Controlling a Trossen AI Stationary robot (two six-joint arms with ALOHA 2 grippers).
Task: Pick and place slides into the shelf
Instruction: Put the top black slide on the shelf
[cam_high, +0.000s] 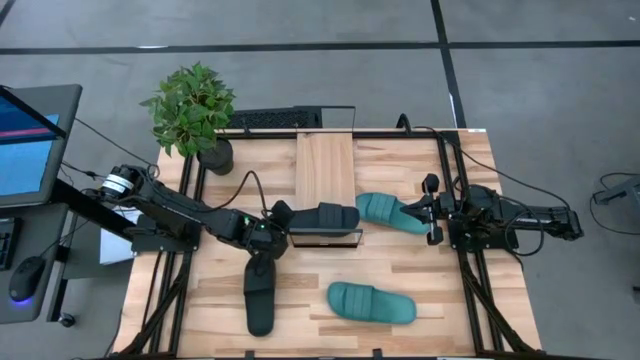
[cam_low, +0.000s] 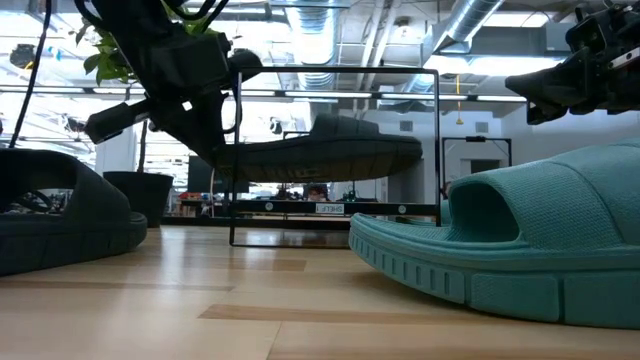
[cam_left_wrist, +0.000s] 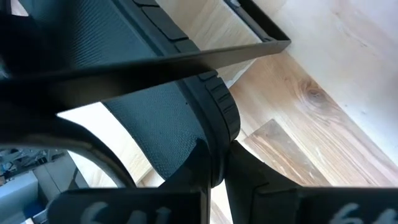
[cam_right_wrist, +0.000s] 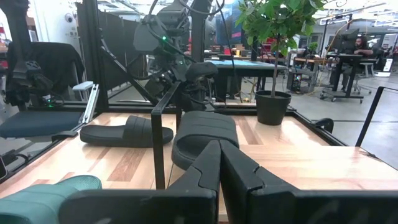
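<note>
Left gripper (cam_high: 283, 222) clamped on heel end of black ribbed-strap slide sandal (cam_high: 322, 219), holding it raised above tabletop at front edge of narrow light-wood plank shelf with black wire frame (cam_high: 325, 168).

Risk: sandal sole catches wire frame bar on approach, twists in grip or drops short of plank. Thin edge grip gives little margin.

Held sandal long axis runs across table, toe toward right arm, level.

Right gripper (cam_high: 432, 209) waits at table's right side near teal slide (cam_high: 388, 211), fingers closed, empty.
</note>
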